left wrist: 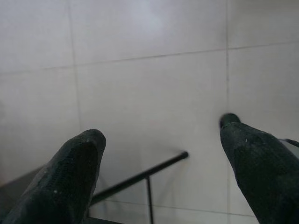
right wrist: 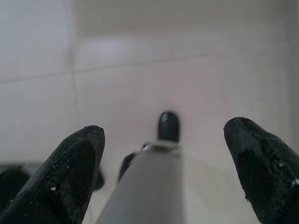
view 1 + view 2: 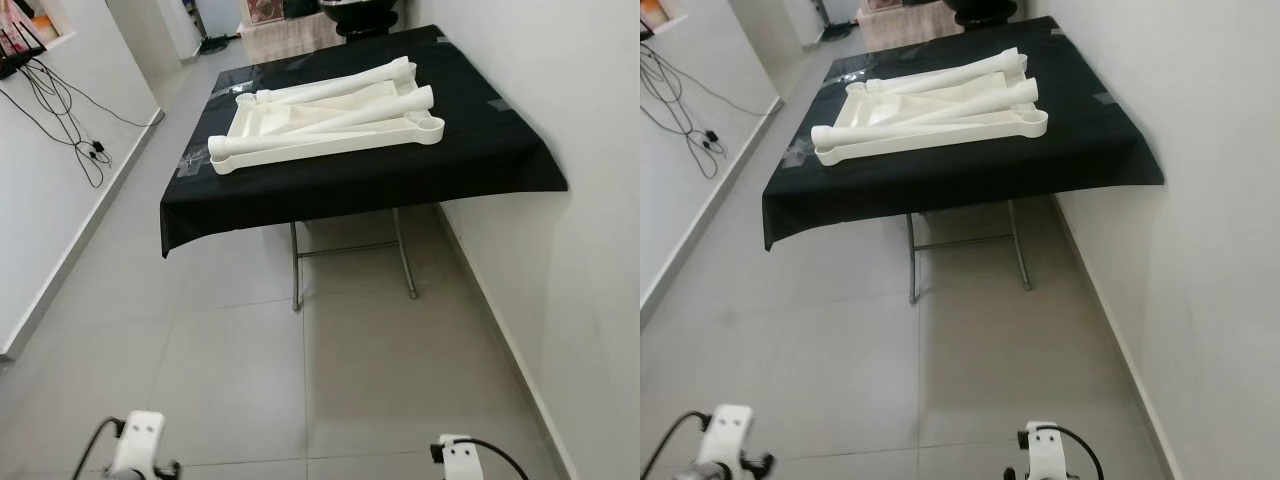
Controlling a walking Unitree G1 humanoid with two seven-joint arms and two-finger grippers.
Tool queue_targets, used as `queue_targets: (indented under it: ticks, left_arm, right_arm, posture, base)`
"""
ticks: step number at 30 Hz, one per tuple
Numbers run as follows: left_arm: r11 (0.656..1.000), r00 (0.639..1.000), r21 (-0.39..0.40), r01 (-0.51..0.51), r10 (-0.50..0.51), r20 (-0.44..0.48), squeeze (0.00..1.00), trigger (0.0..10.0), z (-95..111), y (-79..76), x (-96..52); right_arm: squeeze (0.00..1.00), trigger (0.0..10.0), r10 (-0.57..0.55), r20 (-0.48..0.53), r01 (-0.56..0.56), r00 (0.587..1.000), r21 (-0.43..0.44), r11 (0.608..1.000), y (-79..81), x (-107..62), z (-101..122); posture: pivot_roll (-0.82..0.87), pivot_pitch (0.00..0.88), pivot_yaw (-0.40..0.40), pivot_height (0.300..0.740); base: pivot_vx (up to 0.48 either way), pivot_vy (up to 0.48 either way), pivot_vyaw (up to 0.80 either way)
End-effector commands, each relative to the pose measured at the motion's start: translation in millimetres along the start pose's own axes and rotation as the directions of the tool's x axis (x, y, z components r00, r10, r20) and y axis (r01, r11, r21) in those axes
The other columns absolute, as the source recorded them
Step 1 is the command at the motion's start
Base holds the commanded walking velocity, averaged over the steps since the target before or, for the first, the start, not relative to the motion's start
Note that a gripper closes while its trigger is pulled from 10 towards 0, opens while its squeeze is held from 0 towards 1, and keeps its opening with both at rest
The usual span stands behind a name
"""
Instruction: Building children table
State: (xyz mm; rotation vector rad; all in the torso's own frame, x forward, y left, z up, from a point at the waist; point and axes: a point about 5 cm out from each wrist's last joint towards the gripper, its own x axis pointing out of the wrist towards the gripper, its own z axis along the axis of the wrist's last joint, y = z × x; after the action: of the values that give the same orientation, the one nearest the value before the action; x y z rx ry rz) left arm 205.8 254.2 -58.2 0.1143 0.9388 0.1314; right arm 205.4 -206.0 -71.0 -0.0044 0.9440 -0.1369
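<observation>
Grey floor tiles (image 3: pixel 250 360) lie under both my pincers. Far ahead of them stands a folding table (image 3: pixel 350 250) with a black cloth (image 3: pixel 480 150). On the cloth rests the cream tabletop (image 3: pixel 330 135), upside down, with loose cream legs (image 3: pixel 350 82) lying across it. My left gripper (image 1: pixel 161 154) hangs spread wide, holding nothing. My right gripper (image 2: pixel 163 154) also hangs spread wide, holding nothing.

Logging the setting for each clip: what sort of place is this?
Likely a room in a home: grey tiled floor, white wall, and a folding table with a black cloth holding cream children's table parts.
</observation>
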Motion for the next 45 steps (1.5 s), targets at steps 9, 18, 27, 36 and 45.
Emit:
queue_targets:
  ticks: [9,18,27,36,45]
  left_arm:
    - [0.999,0.916,-0.029,-0.028,0.037,0.399,0.00,10.0,104,26.0,-9.1]
    - [1.000,0.722,-0.007,0.011,-0.003,0.692,0.00,10.0,173,14.1,-33.5]
    - [0.956,0.616,0.164,0.243,-0.282,0.736,0.00,10.0,171,-54.4,-47.0]
    - [0.934,0.565,0.173,0.311,-0.328,0.757,0.00,10.0,179,-88.3,-51.8]
    - [0.942,0.576,0.077,0.325,-0.262,0.774,0.00,10.0,166,-93.5,-64.2]
  right_arm:
    - [0.00,10.0,0.095,0.383,-0.098,0.919,-0.011,0.995,15.6,-4.1,90]
    - [0.00,10.0,0.166,0.591,-0.133,0.789,-0.098,0.986,25.3,-19.0,137]
    - [0.00,10.0,0.267,0.735,-0.164,0.624,-0.211,0.964,52.1,-41.1,165]
    - [0.00,10.0,0.357,0.718,-0.124,0.598,-0.357,0.926,77.7,-49.7,174]
    - [0.00,10.0,0.325,0.688,-0.031,0.649,-0.402,0.915,60.9,-55.3,193]
  posture:
    - [-0.11,0.105,0.148,0.740]
    - [-0.11,0.054,0.154,0.740]
    - [-0.19,0.000,0.206,0.740]
    - [-0.24,0.000,0.136,0.740]
    - [-0.21,0.013,-0.013,0.740]
  base:
    - [0.000,0.000,0.00]
    - [0.000,0.000,0.00]
    - [0.000,0.000,0.00]
    - [0.000,0.000,0.00]
    - [0.000,0.000,0.00]
